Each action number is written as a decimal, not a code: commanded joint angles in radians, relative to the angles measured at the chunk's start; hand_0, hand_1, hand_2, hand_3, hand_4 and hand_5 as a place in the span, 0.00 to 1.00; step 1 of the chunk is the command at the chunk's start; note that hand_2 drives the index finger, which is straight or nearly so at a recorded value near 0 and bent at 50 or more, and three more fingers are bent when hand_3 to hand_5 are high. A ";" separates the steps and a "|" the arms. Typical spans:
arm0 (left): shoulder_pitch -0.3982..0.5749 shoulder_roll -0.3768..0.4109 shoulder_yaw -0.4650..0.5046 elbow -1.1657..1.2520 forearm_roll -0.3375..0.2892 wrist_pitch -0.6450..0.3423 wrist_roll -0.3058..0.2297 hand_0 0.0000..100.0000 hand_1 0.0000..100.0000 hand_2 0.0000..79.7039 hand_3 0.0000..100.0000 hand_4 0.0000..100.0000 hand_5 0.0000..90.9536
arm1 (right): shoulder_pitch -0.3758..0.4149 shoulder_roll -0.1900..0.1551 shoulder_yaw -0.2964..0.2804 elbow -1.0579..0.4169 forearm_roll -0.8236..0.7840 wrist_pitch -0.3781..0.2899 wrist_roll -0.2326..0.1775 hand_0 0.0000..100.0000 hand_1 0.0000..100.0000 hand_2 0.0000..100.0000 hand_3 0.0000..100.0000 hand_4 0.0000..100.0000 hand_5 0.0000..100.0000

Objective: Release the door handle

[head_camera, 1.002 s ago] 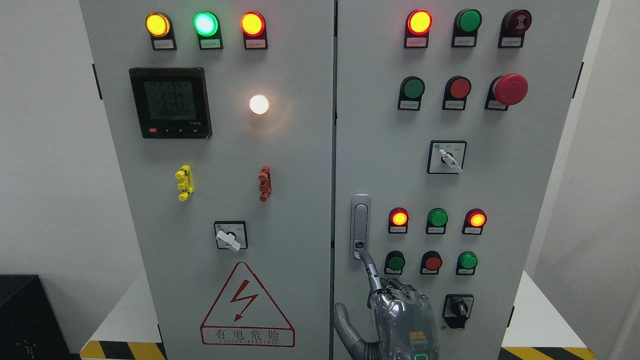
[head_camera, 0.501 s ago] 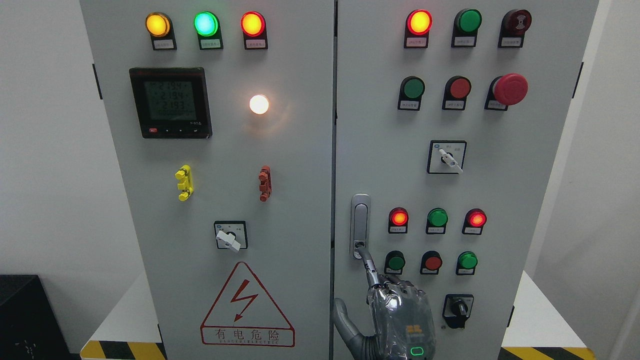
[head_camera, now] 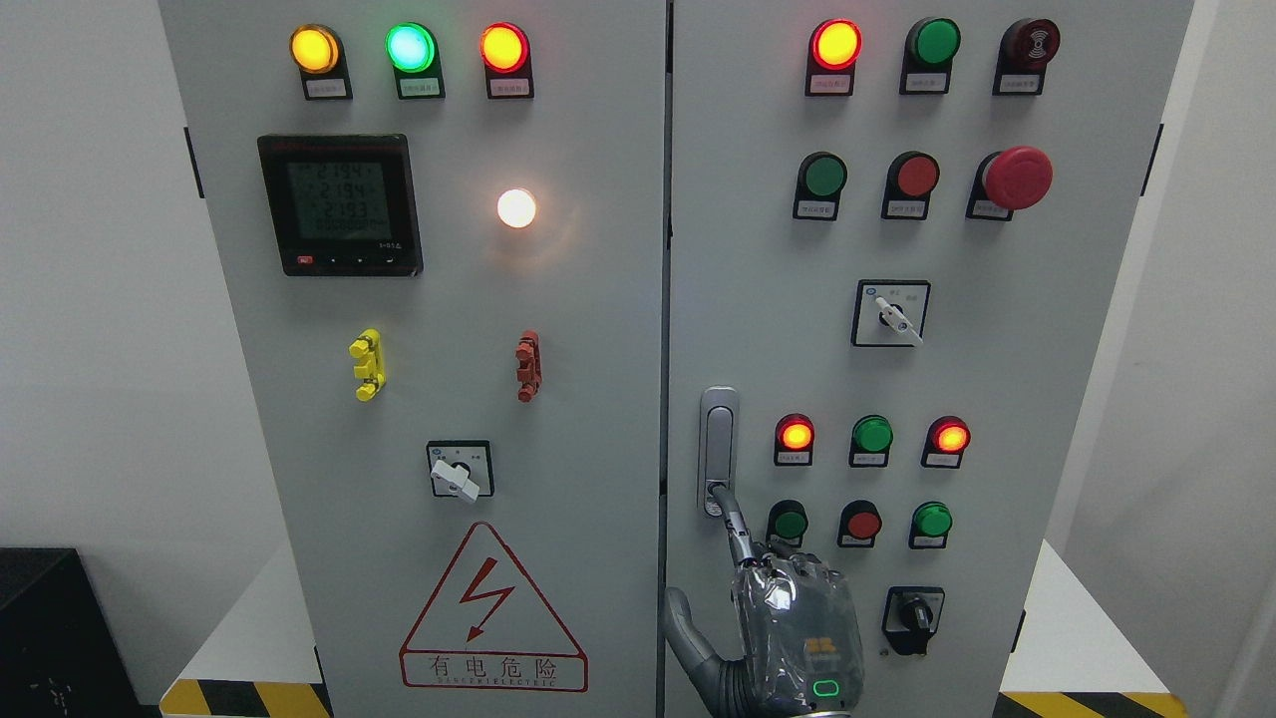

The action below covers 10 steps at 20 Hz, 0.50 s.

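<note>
At the lower edge of the grey cabinet's right door (head_camera: pixel 997 379), the right hand (head_camera: pixel 797 628) has one outstretched finger touching the silver recessed door handle (head_camera: pixel 718 449), others curled, grasping nothing; withdrawal remains.

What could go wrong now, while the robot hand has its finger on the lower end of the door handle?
1. The right hand has its index fingertip on the lower end of the door handle; it may slip off without pressing the latch.
2. The green button sits close to the knuckles, so a sideways drift might bump it.
</note>
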 commanded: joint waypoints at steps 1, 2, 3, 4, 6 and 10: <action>0.000 0.000 0.000 0.000 0.000 0.001 0.000 0.00 0.00 0.06 0.10 0.00 0.00 | -0.008 0.000 -0.001 0.027 0.001 0.001 0.000 0.41 0.23 0.00 0.78 0.72 0.70; 0.000 0.000 0.000 0.000 0.000 -0.001 0.000 0.00 0.00 0.06 0.10 0.00 0.00 | -0.010 0.000 -0.002 0.027 0.001 0.001 0.000 0.41 0.23 0.00 0.78 0.72 0.70; 0.000 0.000 0.000 0.000 0.000 0.001 0.000 0.00 0.00 0.06 0.10 0.00 0.00 | -0.010 0.000 -0.002 0.029 0.001 0.001 0.000 0.41 0.23 0.00 0.78 0.72 0.70; 0.000 0.000 0.000 0.000 0.000 0.001 0.000 0.00 0.00 0.06 0.10 0.00 0.00 | -0.011 0.000 -0.003 0.029 0.001 0.001 0.000 0.41 0.23 0.00 0.78 0.72 0.70; 0.000 0.000 0.000 0.000 0.000 0.001 0.000 0.00 0.00 0.06 0.10 0.00 0.00 | -0.011 0.000 -0.003 0.029 -0.001 0.001 0.000 0.41 0.23 0.00 0.78 0.72 0.71; 0.000 0.000 0.000 0.000 0.000 0.001 0.000 0.00 0.00 0.06 0.10 0.00 0.00 | -0.017 0.000 -0.003 0.035 -0.001 0.001 0.002 0.40 0.23 0.00 0.78 0.72 0.71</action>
